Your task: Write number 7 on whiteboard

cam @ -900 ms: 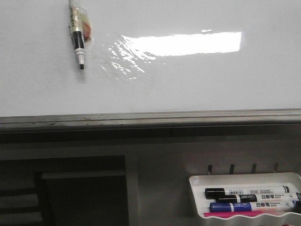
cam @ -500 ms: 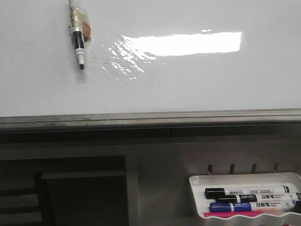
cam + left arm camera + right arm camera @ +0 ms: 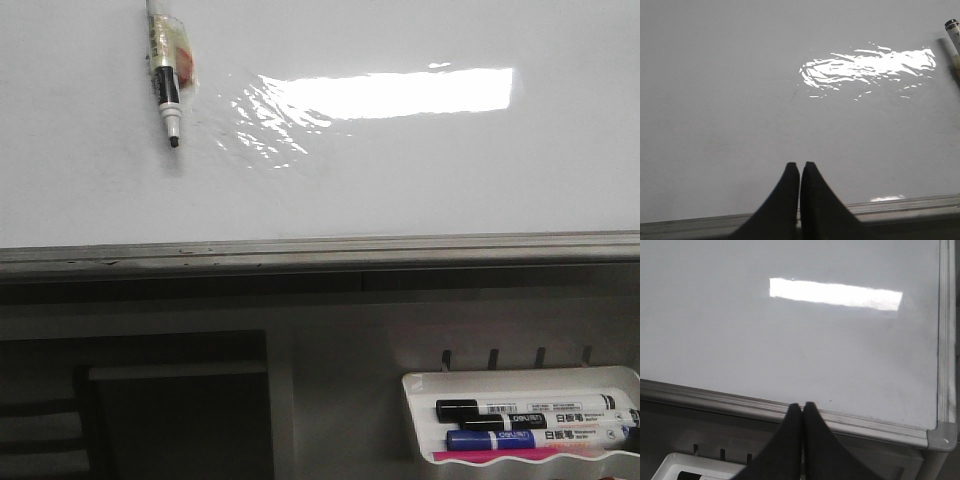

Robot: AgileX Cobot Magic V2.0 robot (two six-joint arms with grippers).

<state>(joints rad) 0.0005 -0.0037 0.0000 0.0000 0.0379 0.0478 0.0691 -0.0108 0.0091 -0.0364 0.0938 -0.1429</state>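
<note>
Whiteboard (image 3: 420, 170) fills the upper part of the front view; grey metal lower edge runs the full width. No number 7 on it — the surface shows only glare streaks and the rectangular light reflection (image 3: 400, 92), so the writing is judged not yet begun.

Near the board's upper left edge: a marker (image 3: 166, 75), uncapped, black tip pointing down, body partly wrapped in clear tape or plastic. It appears stuck or hung against the board (how it is fixed cannot be told) — presumably parked there within an arm's reach.

Left gripper (image 3: 799, 170): fingers pressed together, holding nothing, hovering just above the board's lower edge; the marker (image 3: 954, 37) sits well apart from it.

Right gripper (image 3: 802, 410): likewise closed and empty, over the lower edge toward the board's right corner.

Below the board's right end, a white marker tray (image 3: 520, 382) holds two black markers, a blue marker and a pink item — spares, untouched.
</note>
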